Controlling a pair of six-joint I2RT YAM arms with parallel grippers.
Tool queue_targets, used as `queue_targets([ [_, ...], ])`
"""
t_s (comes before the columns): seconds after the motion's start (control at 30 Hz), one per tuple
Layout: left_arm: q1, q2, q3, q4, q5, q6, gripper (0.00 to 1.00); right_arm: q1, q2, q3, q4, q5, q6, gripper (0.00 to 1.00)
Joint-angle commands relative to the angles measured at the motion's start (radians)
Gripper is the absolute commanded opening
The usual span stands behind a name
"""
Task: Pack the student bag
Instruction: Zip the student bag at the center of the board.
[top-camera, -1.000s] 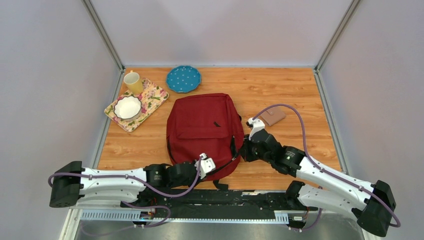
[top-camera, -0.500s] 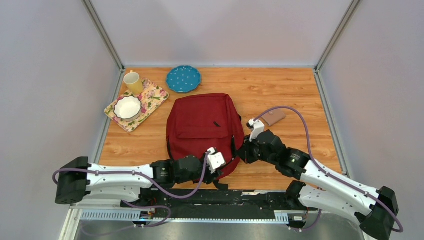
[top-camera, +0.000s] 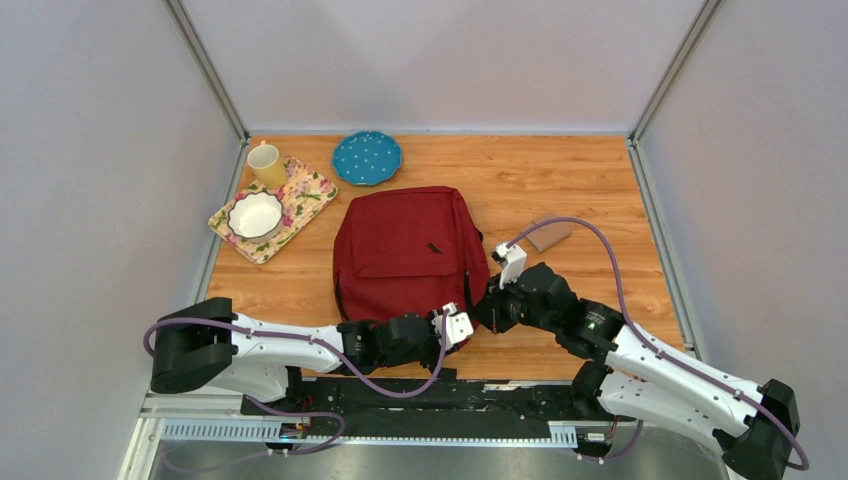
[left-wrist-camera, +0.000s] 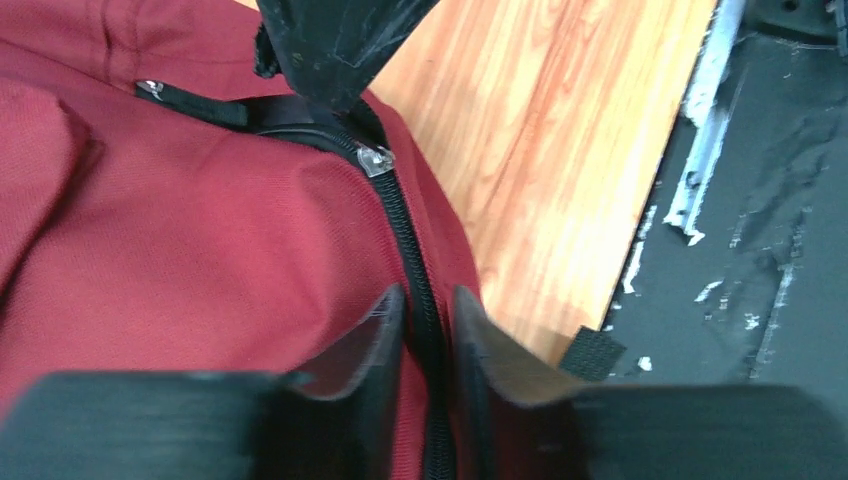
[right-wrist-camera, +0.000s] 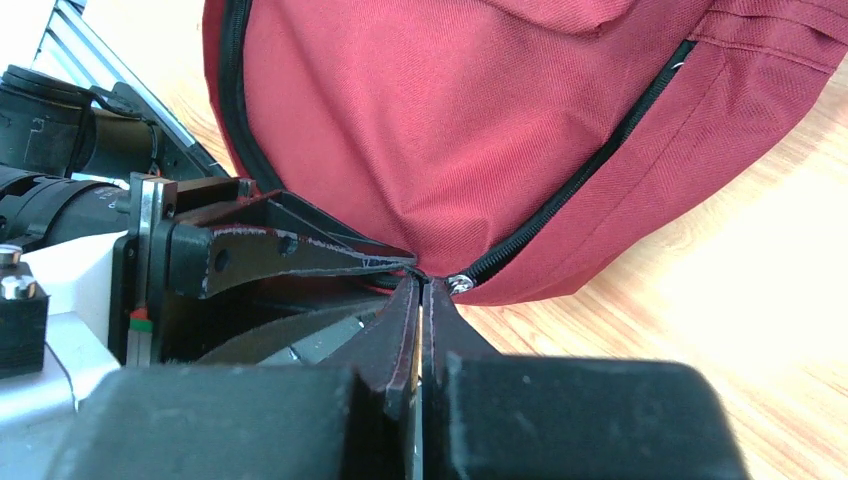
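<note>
The student bag (top-camera: 405, 250), a dark red backpack, lies flat mid-table with its black zipper closed. My left gripper (top-camera: 462, 326) is at the bag's near right corner. In the left wrist view (left-wrist-camera: 428, 312) its jaws are slightly open astride the zipper seam (left-wrist-camera: 405, 240). My right gripper (top-camera: 480, 312) is close to it from the right. In the right wrist view (right-wrist-camera: 422, 284) its jaws are shut on the zipper pull, beside the silver slider (right-wrist-camera: 460, 284), which also shows in the left wrist view (left-wrist-camera: 375, 158). The left gripper's fingers (right-wrist-camera: 290, 250) are a little short of that spot.
A floral tray (top-camera: 308, 196) at the back left holds a white bowl (top-camera: 255, 214) and a yellow mug (top-camera: 266, 164). A blue dotted plate (top-camera: 367, 157) lies behind the bag. A small brown flat object (top-camera: 548, 234) lies to the bag's right. The table's front edge and black rail (left-wrist-camera: 770, 200) are close.
My left gripper has slid right along the bag's near edge to the near right corner, close to the right gripper. The right gripper has shifted slightly nearer.
</note>
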Motion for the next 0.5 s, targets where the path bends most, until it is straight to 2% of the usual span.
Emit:
queue_targets([
  [0.0, -0.003, 0.015, 0.028, 0.059, -0.028, -0.024, 0.2, -0.003, -0.023, -0.009, 0.046, -0.001, -0.017, 0.0],
  [0.03, -0.003, 0.018, 0.024, 0.054, -0.028, -0.041, 0.11, -0.002, -0.021, -0.009, 0.044, 0.013, -0.008, 0.0],
  [0.13, -0.003, 0.015, 0.005, 0.033, -0.002, -0.07, 0.0, -0.003, -0.018, -0.009, 0.035, 0.08, 0.028, 0.0],
  [0.17, -0.003, 0.013, 0.001, 0.022, 0.012, -0.081, 0.0, -0.003, -0.015, -0.011, 0.029, 0.167, 0.037, 0.0],
  [0.27, -0.003, 0.006, -0.033, 0.023, 0.069, -0.132, 0.0, -0.006, 0.0, -0.011, 0.029, 0.272, 0.066, 0.0],
  [0.47, -0.049, 0.002, -0.105, 0.051, 0.071, -0.187, 0.0, -0.046, 0.054, 0.009, 0.105, 0.299, 0.061, 0.0],
])
